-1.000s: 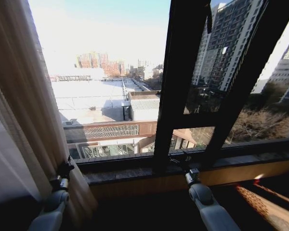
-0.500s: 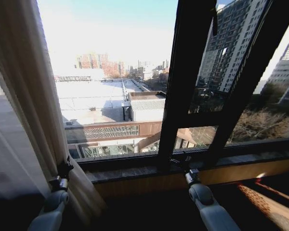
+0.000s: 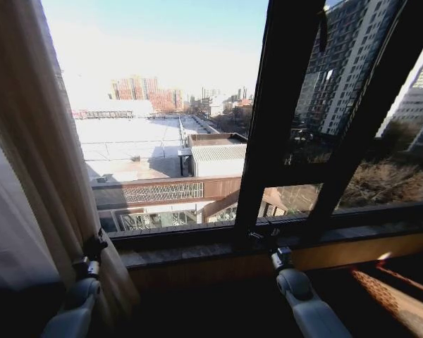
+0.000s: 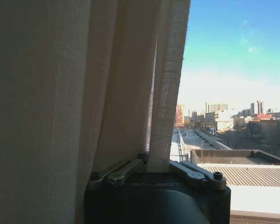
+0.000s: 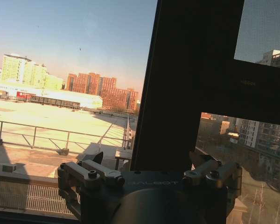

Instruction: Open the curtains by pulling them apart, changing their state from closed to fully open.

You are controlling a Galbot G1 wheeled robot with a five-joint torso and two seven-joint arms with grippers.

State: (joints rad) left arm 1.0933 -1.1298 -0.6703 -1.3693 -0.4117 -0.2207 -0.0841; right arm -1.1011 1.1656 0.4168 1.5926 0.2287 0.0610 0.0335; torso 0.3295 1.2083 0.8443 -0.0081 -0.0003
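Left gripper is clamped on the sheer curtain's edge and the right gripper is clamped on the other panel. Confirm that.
Not quite. The left gripper is clamped on the curtain, but the right gripper holds nothing: the right wrist view shows it open before the dark window frame.

— What lies past the glass?

— A dark window frame rises right of centre, with a stone sill running along its foot. Beyond it, a broad flat rooftop sits in bright sun, red-brick blocks on the skyline behind.

— And to the right?

— A tall grey tower stands over bare trees. A sunlit strip of floor glows in the lower right corner, under a clear blue sky.
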